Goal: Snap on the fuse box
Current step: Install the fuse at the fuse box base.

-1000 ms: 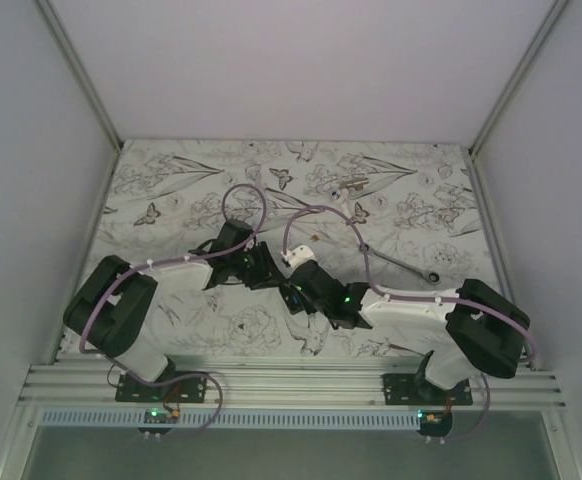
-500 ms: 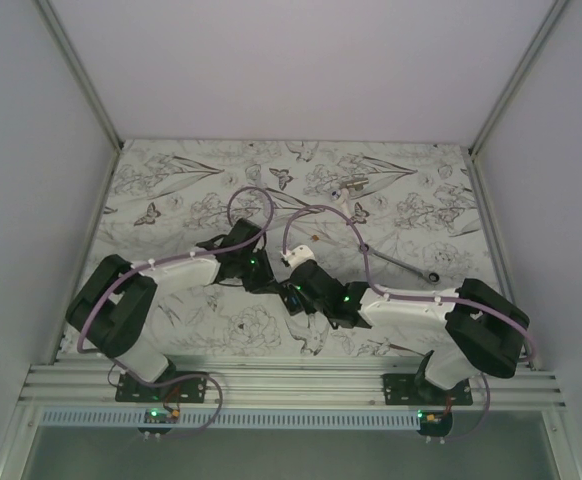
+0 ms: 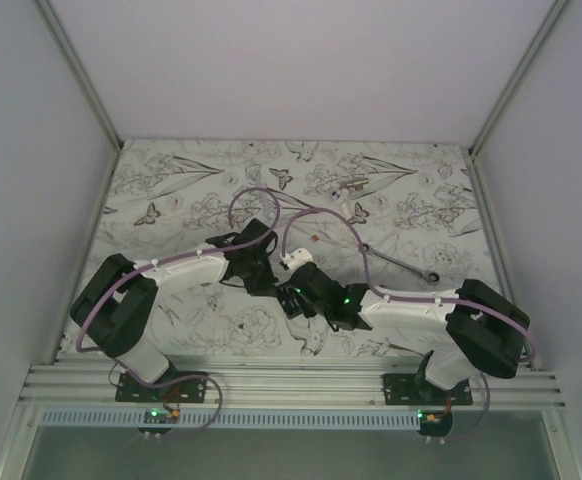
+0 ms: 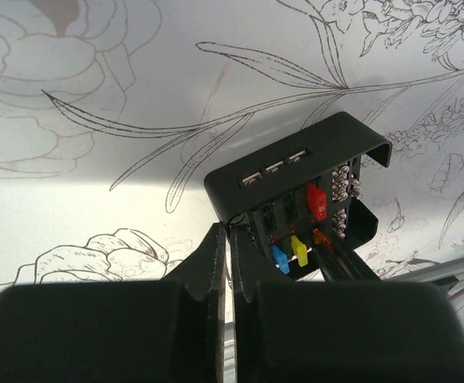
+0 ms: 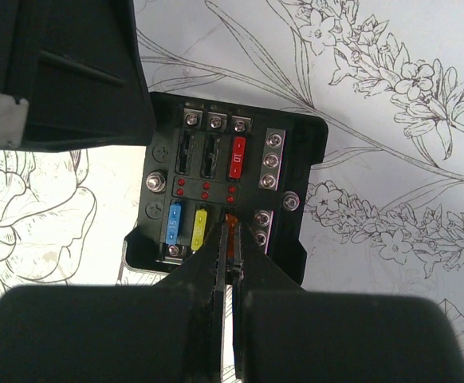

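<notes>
The left pincer [image 4: 226, 235] had swung in toward the middle of the counter [image 3: 171, 190] and drawn its fingers together, nothing seen between them. That probably readied it to press rather than grip. Just past its tips the fuse box [image 5: 216, 199] lay on the counter, with no lid over the fuses. The right pincer [image 5: 230, 231] was pinched narrow on an orange fuse [image 5: 230, 219]. Further right, a wrench [image 3: 401, 262] lay well apart under looping cable [image 3: 241, 200].
</notes>
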Controlling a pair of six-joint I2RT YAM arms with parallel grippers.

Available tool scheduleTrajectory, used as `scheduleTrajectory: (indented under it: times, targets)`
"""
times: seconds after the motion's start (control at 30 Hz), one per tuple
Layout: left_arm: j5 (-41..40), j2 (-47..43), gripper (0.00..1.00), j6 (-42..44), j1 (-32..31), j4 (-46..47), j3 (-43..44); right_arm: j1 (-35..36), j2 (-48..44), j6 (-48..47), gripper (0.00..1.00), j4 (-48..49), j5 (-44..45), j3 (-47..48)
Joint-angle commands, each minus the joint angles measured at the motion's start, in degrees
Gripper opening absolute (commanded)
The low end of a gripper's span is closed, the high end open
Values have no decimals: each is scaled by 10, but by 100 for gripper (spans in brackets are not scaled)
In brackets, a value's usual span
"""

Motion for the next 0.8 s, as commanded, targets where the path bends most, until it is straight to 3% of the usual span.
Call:
scheduleTrajectory:
  times: [0.0, 0.43, 0.77]
  targets:
    - [-50, 13, 0, -17, -3, -56, 19, 5, -10, -8, 0, -73, -2, -25]
    - [-33, 23, 0, -39, -6, -50, 23, 25, 84, 4, 0, -89, 19, -19]
    - [-20, 7, 0, -68, 13, -31, 1, 28, 51, 61, 0, -116, 13, -43]
